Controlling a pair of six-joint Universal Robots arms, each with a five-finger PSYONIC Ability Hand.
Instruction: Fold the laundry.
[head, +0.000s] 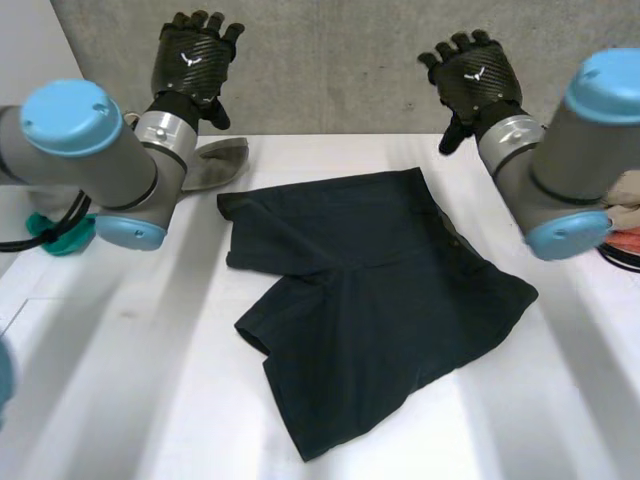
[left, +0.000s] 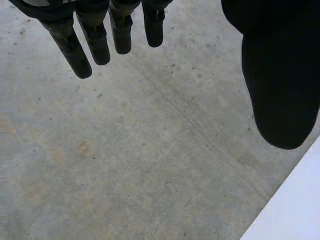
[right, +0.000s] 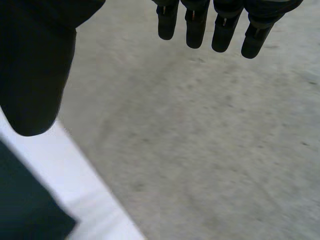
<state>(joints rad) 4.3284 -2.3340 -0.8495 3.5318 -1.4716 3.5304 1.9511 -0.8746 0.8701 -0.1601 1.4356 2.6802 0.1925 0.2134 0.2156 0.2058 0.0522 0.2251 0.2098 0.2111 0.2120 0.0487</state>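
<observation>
1. Dark shorts (head: 370, 300) lie unfolded in the middle of the white table (head: 120, 380), spread out (rumpled along the left side).
2. Left hand (head: 192, 62) is raised over the table's far left in front of the concrete wall (head: 330, 60), well apart from the shorts. Its fingers (left: 75, 50) are straight and hold nothing.
3. Right hand (head: 472, 75) is raised at the far right, also clear of the shorts. Its fingers (right: 222, 30) are straight, thumb held apart, empty.
4. Grey cloth (head: 220, 162) lies behind the left arm, near the shorts' far-left corner but not touching.
5. Teal object (head: 58, 232) sits at the table's left edge, and beige and red items (head: 625, 215) at the right edge.
</observation>
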